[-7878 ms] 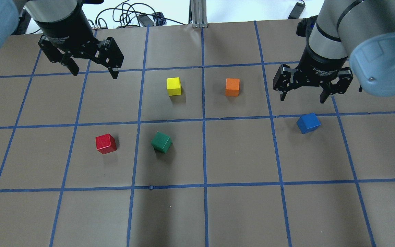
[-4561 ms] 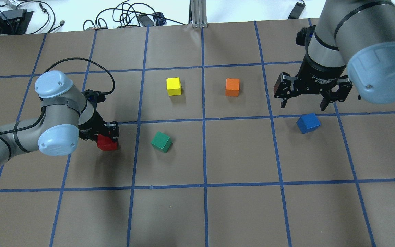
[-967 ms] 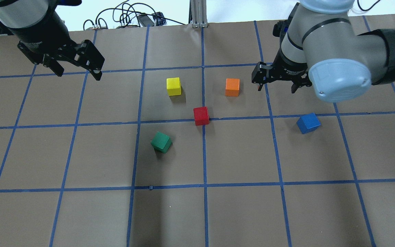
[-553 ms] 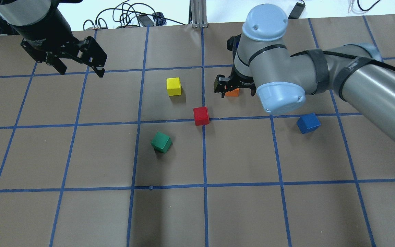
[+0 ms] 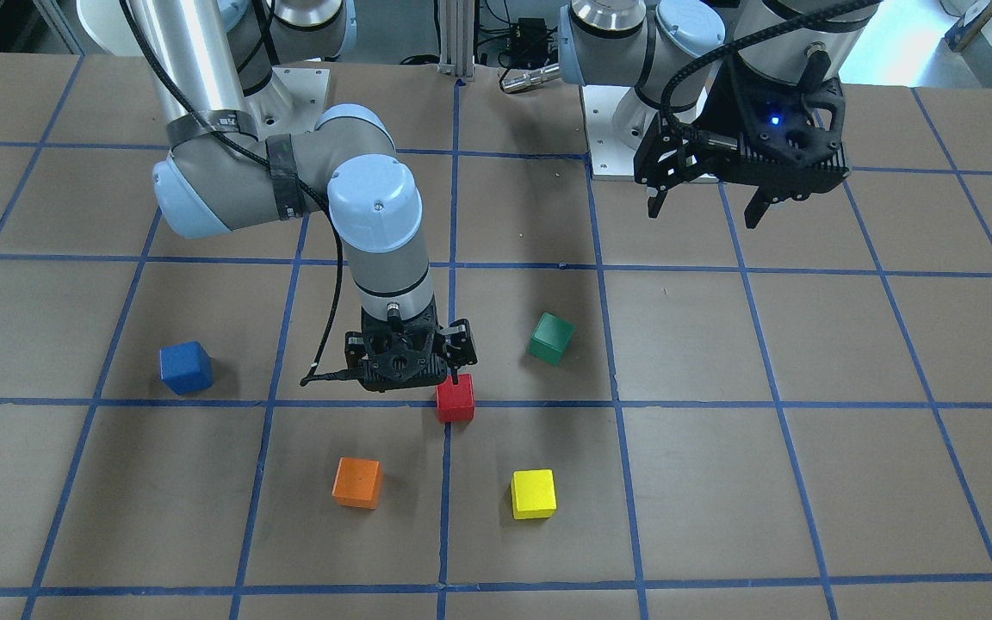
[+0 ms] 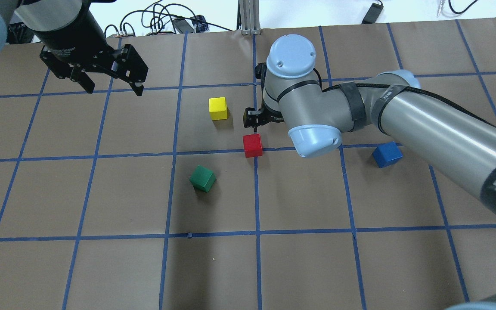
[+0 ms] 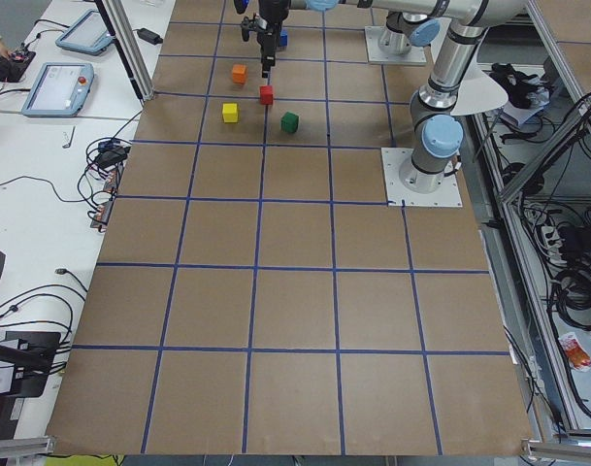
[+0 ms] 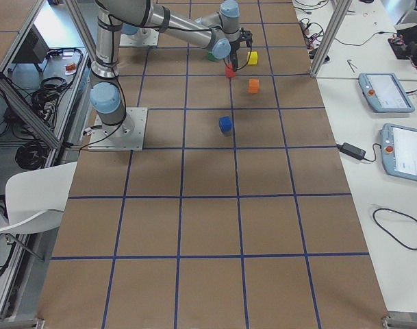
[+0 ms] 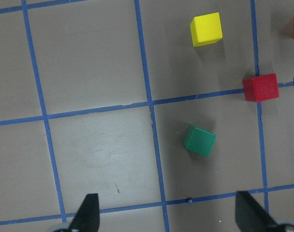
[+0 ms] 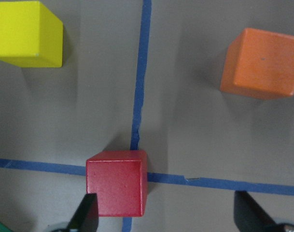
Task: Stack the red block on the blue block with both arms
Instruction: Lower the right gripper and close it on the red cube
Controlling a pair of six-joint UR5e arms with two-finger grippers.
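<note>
Red block (image 6: 252, 145): cube, no long axis. Its sides run square to the grid. It sits on a crossing of two blue tape lines (image 6: 213, 151) at the middle of the overhead view, flat on the paper.
- Room about it: yellow cube (image 6: 218, 108) to the upper left and green cube (image 6: 202, 178) to the lower left, both well apart from it. In the right wrist view the orange cube (image 10: 260, 64) lies at upper right, with bare paper between.

Right gripper (image 10: 167, 215): jaws spread wide, holding nothing, low over the red block. The block lies off-centre, just inside the finger at the lower left of the wrist view; whether they touch cannot be told.

Blue block (image 6: 387, 154): right of centre in the overhead view, just below a tape line and turned slightly off the grid. It has bare paper on every side and is well apart from the red block. The right arm (image 6: 424, 129) passes above and beside it.

Left gripper (image 6: 113, 84): upper left of the overhead view, raised, jaws wide and empty.

Table (image 6: 299, 267): brown paper ruled in large squares, with the lower third of the overhead view bare. Cables (image 6: 157, 21) lie on a white bench along the top edge
</note>
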